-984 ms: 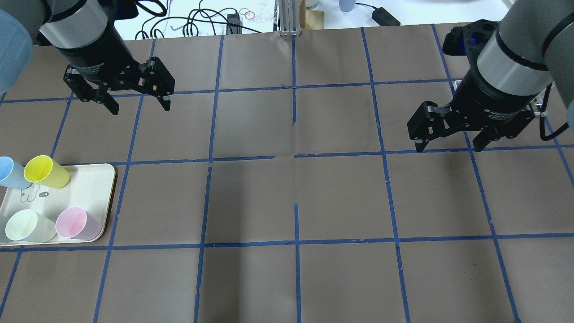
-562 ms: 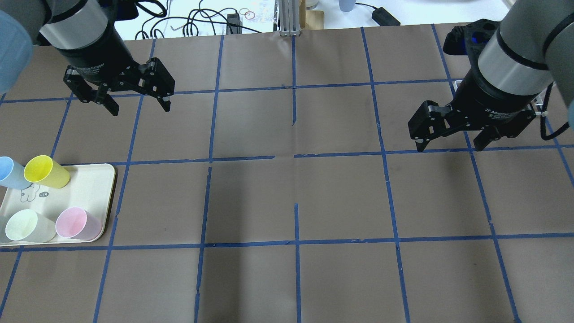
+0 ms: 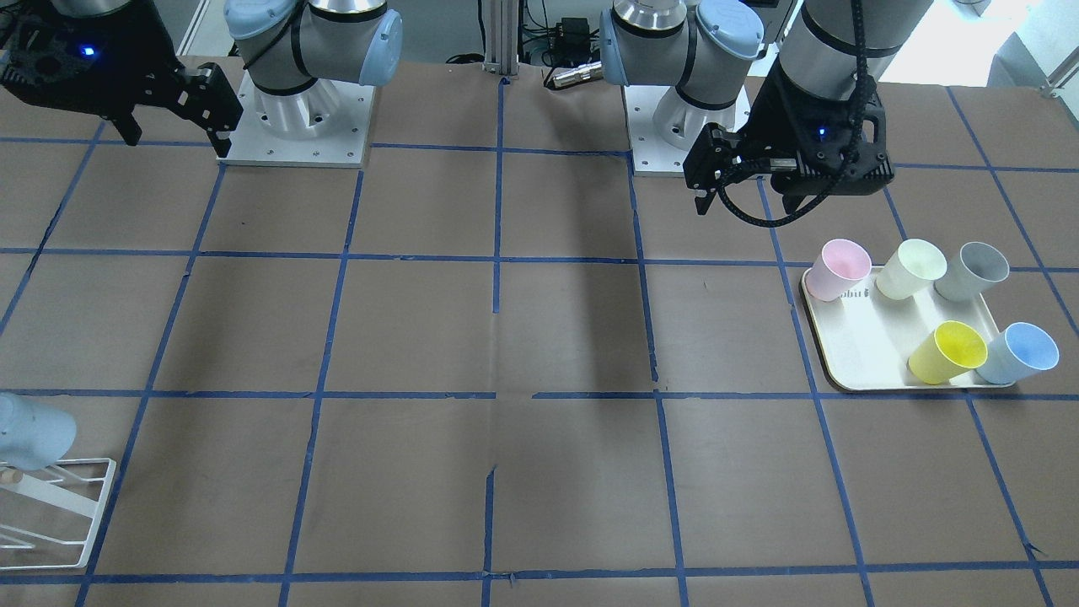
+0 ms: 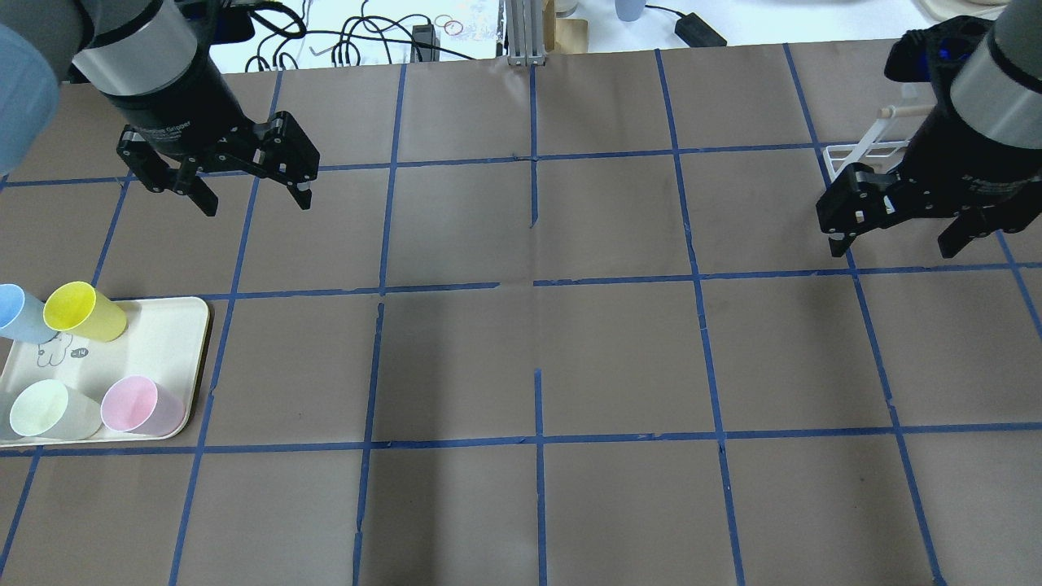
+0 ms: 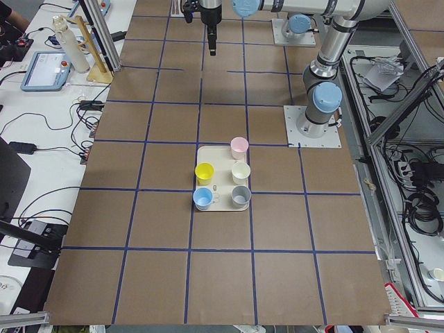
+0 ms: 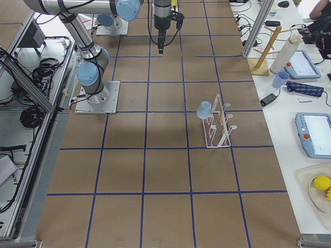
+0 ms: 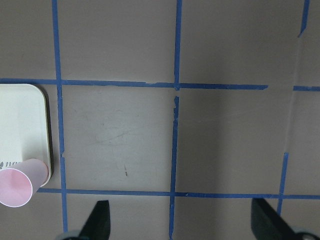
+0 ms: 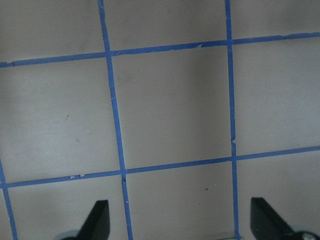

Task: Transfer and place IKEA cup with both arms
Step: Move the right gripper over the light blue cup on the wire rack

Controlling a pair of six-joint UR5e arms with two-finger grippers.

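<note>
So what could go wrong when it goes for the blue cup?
The blue cup stands close beside the yellow cup, so a finger of the open left gripper might knock the yellow one over. It also sits at the corner of the tray; a nudge could tip it off. And the tapered cup might slip when passed to the right gripper.

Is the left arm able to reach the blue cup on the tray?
Probably yes. The left gripper hangs open near the tray, and the blue cup stands upright at a tray corner with nothing over it. The yellow cup beside it leaves little room.
</note>
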